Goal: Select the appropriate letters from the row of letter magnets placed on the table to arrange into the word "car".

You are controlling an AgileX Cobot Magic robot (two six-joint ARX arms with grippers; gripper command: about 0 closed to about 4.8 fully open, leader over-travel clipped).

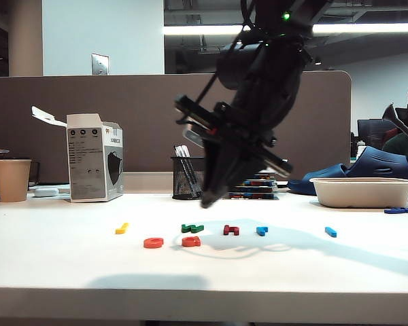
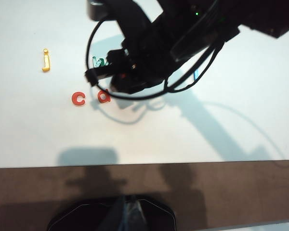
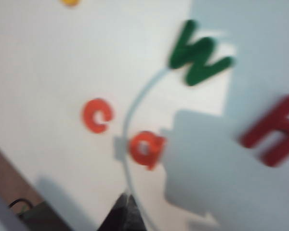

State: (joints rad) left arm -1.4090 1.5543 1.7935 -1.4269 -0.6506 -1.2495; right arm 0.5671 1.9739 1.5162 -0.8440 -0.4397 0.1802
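1. Table [image 1: 54, 272]: white top, front edge along the bottom of the exterior frame.

2. c [image 1: 153, 242] and a [image 1: 191, 241]: orange-red, lower centre-left of the exterior frame, side by side, near but not touching, in front of the row. Two letters of "car" placed, by the look of it.

3. Row behind them, left to right: yellow letter [image 1: 122, 228], green w [image 1: 192, 228], dark-red h [image 1: 231, 230], light-blue r [image 1: 262, 231], blue bar [image 1: 331, 232]. The r lies in the row, right of centre, apart from the a.

4. Right gripper [image 1: 209, 198]: centre of the exterior frame, hanging above the table over the w and h. Jaws closed, nothing held; tips at the bottom edge of the right wrist view [image 3: 126, 211], close to the a.

5. Left gripper [image 2: 127, 209]: bottom centre of the left wrist view, off the table's front edge, closed on something, most likely.

6. Behind: white tray [image 1: 362, 192] at right, pen cup [image 1: 188, 178] centre, box [image 1: 94, 157] and paper cup [image 1: 12, 179] at left.

Risks, as judged:
- The right gripper, low near the a, may nudge it out of line when moving toward the r.
- The h lies just beside the r; a poor aim may take the wrong letter.
- The r is small and flat; closed jaws must open first, or they will only push it.
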